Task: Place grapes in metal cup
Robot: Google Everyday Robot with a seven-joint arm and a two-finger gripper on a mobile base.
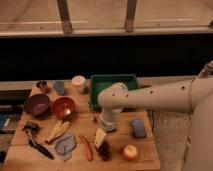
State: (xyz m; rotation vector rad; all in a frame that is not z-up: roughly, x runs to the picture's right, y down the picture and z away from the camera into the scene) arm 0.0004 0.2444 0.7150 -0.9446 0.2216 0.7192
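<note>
Grapes [105, 150] lie just below my empty, wide-spread tool [101, 136], bunch running top to bottom, metal cup [41, 85] far upper left.

Shiny metal cup [41, 85], wooden table [146, 153], plastic tray [113, 77]

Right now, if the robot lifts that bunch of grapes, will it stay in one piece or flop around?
The grapes look like a cluster of small round berries, so they'd probably sag and dangle. Stray berries might roll. The gripper hovers just above, fingers open.
</note>
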